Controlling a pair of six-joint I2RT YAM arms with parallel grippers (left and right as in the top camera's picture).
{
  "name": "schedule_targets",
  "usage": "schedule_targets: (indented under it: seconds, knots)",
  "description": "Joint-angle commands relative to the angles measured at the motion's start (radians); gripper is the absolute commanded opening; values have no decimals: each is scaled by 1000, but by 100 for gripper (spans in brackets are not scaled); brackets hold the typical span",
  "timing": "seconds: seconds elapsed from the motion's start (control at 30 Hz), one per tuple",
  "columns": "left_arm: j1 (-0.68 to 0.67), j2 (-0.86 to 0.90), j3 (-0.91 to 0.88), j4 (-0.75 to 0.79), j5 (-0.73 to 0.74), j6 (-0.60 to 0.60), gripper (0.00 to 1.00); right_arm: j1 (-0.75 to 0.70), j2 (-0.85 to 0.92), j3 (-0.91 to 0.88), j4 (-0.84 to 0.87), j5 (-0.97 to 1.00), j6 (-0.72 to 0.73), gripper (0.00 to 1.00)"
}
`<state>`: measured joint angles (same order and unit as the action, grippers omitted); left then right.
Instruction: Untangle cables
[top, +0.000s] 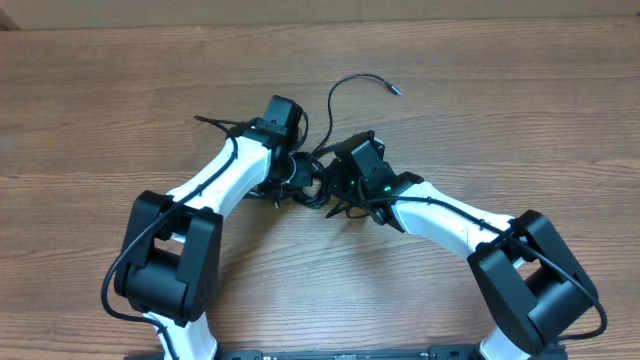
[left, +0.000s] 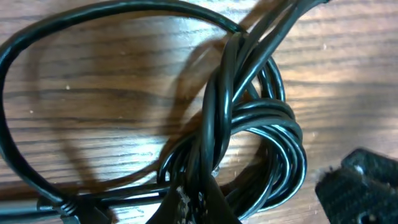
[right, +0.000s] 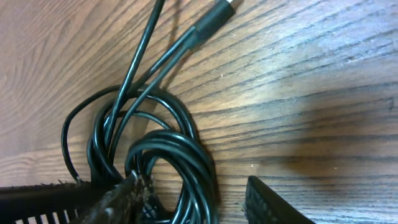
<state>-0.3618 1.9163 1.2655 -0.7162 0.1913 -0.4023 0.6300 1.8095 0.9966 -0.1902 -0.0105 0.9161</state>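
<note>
The thin black flexible cables (left: 267, 118) lay knotted in a tight coil near the middle of the brown wood-grain table (top: 500, 110), between the two wrists, with one loose strand arching away to a small pale-tipped plug (top: 395, 89). The left gripper (left: 194, 205) was clenched on the twisted strands running out of the knot. The right gripper (right: 191, 190) stood released, its fingers apart, with the coil against one finger and bare wood before the other.
</note>
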Motion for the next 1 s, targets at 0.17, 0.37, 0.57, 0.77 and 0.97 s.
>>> schedule_targets:
  seconds: [0.17, 0.37, 0.57, 0.77, 0.97]
  knots:
    - [73, -39, 33, -76, 210, 419, 4, 3, 0, 4, 2, -150, -7, 52]
    - [177, -41, 140, -231, 516, 719, 4, 3, 0, 4, -48, -298, -7, 52]
    - [191, -41, 143, -306, 534, 701, 4, 4, 0, 4, -55, -289, -7, 51]
    - [178, -40, 131, -306, 373, 576, 6, 4, 0, 4, -58, -185, -7, 72]
    - [170, -40, 95, -313, 370, 573, 72, 4, 0, 4, -58, -176, -7, 80]
